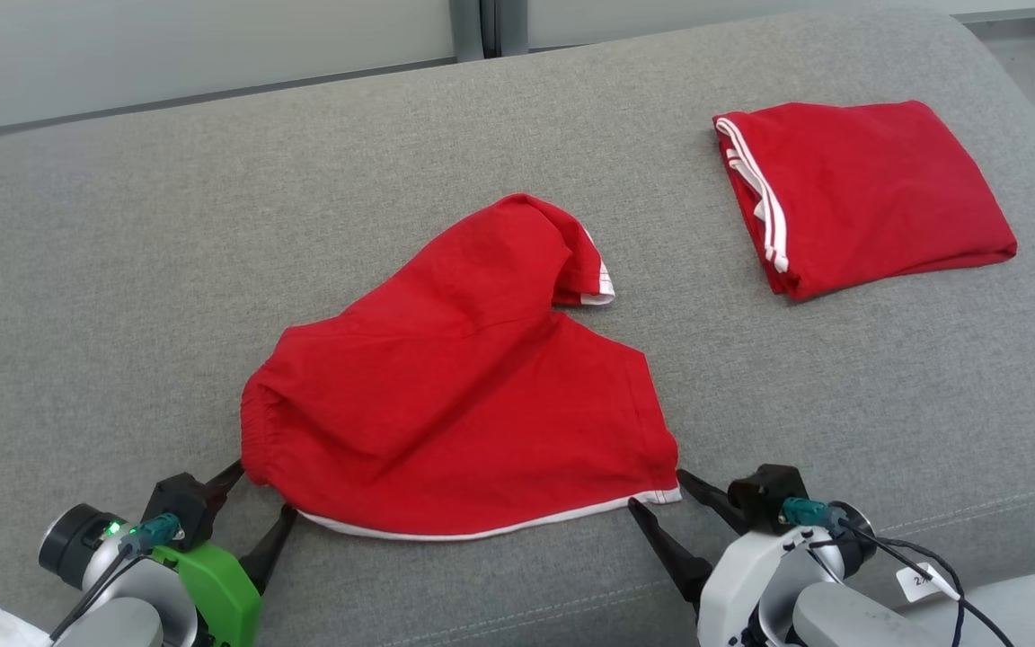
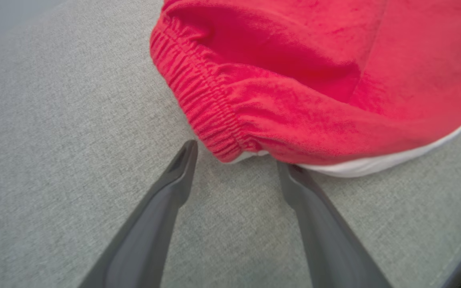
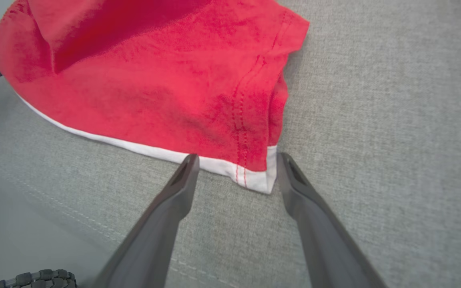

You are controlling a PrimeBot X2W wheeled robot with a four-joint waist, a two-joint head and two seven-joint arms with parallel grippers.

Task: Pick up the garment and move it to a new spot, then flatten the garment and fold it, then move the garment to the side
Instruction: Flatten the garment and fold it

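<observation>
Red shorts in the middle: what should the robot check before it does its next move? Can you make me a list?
1. Left gripper open: ok, jaws spread at the waistband.
2. Right gripper open: ok, jaws spread around the white hem corner.
3. Red shorts resting on the grey cushion, not held: ok.
4. Shorts lying flat: not ok, the far leg is curled over and the cloth is wrinkled.
5. Folded red garment out of the way: ok, it lies apart at the far right.
6. Fingertips free of the cloth edge: cannot tell, they sit right against it.
</observation>
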